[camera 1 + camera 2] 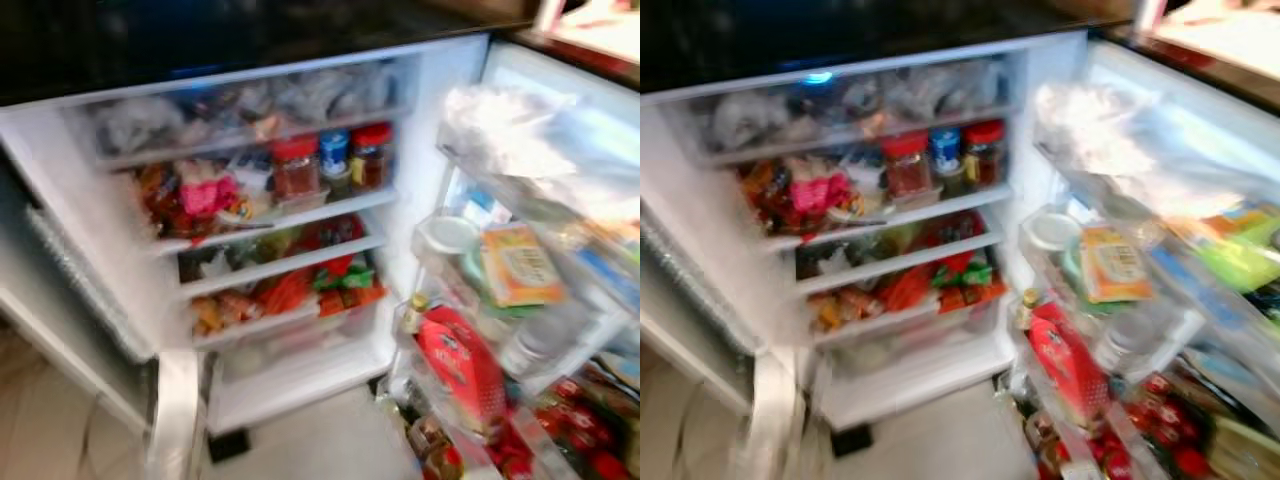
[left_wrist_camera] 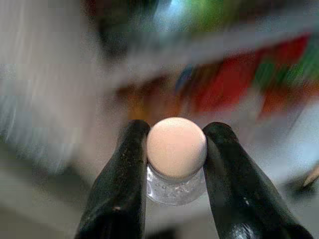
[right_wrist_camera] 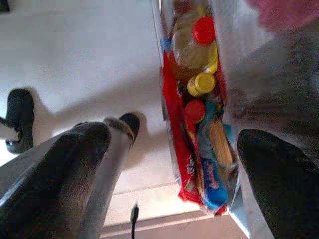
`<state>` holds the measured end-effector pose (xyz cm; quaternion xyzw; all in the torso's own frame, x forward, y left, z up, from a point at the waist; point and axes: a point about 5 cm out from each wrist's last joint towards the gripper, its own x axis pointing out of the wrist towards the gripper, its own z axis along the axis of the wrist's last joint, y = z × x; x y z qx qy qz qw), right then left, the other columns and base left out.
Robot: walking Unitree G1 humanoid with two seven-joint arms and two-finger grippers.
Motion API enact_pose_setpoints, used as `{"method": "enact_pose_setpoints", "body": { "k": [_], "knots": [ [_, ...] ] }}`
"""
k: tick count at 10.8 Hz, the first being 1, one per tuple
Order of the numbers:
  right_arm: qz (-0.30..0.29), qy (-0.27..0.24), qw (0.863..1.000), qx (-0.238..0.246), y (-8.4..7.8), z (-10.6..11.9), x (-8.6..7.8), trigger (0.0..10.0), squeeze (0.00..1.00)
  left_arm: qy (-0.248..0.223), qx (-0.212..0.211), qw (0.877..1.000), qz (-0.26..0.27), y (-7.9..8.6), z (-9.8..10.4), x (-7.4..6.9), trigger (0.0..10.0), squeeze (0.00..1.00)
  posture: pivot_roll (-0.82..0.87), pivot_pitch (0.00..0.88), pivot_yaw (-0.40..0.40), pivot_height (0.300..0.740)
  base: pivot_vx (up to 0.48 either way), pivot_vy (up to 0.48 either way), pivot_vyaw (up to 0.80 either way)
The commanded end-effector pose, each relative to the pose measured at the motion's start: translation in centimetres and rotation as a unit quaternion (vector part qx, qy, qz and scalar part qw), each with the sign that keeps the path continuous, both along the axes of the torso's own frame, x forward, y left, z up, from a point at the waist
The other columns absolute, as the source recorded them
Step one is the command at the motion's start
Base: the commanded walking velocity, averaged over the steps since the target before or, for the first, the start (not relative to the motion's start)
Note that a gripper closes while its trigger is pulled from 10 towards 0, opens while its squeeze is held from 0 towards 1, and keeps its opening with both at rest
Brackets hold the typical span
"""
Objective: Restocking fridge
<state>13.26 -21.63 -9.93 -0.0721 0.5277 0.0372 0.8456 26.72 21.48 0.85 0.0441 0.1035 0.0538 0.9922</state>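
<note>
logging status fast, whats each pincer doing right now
Left pincer: closed on a small clear bottle with a pale round cap.
Right pincer: open, holding nothing, above the fridge door bottles.

Fridge shelves blurred; packets' labels unreadable.

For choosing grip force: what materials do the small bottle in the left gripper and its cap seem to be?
The left gripper is shut on a small bottle: see-through body with bright glints, probably clear plastic, possibly glass. Its cap is pale, matte and opaque, probably plastic.
</note>
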Motion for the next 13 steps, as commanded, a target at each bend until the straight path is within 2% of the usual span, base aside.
{"method": "enact_pose_setpoints", "body": {
  "k": [1, 4, 6, 7, 9, 10, 13],
  "knots": [
    [-0.004, 0.018, 1.0, -0.003, -0.3, -0.3, -0.9, 10.0, 0.0, 0.055, -0.022, 0.998, 0.003, 0.1, -2.4, -2.4, 10.0, 0.0, -0.05, 0.0, 0.011, 0.74, 0.0, 0.0, 0.0],
    [0.002, 0.019, 1.0, -0.007, -0.4, -0.2, -0.8, 10.0, 0.0, -0.004, -0.031, 0.999, -0.014, -0.8, -1.4, -2.9, 10.0, 0.0, -0.05, 0.0, 0.008, 0.74, 0.0, 0.0, 0.0],
    [0.013, 0.024, 1.0, -0.011, -0.5, -0.2, -0.8, 10.0, 0.0, -0.015, -0.064, 0.998, -0.021, -1.5, -1.1, -4.0, 10.0, 0.0, -0.04, 0.0, -0.005, 0.74, 0.0, 0.0, 0.0],
    [0.016, 0.024, 0.999, -0.013, -0.6, -0.2, -0.7, 10.0, 0.0, -0.023, -0.063, 0.997, -0.032, -1.7, -0.8, -4.0, 10.0, 0.0, -0.03, 0.0, -0.01, 0.74, 0.0, 0.0, 0.0],
    [0.032, 0.029, 0.999, -0.019, -0.5, -0.1, -0.6, 10.0, 0.0, -0.036, -0.079, 0.996, -0.035, -1.5, 0.4, -2.6, 10.0, 0.0, -0.03, 0.0, -0.009, 0.74, 0.0, 0.0, 0.0],
    [0.039, 0.03, 0.999, -0.023, -0.5, -0.1, -0.5, 10.0, 0.0, -0.038, -0.094, 0.994, -0.028, -1.5, 0.7, -2.3, 10.0, 0.0, -0.03, 0.0, -0.007, 0.74, 0.0, 0.0, 0.0],
    [0.041, 0.036, 0.998, -0.028, -0.3, -0.2, -0.7, 10.0, 0.0, -0.037, -0.082, 0.996, -0.028, -1.1, 1.2, -2.1, 10.0, 0.0, -0.05, 0.0, 0.014, 0.727, 0.0, 0.0, 0.0]
  ]
}}
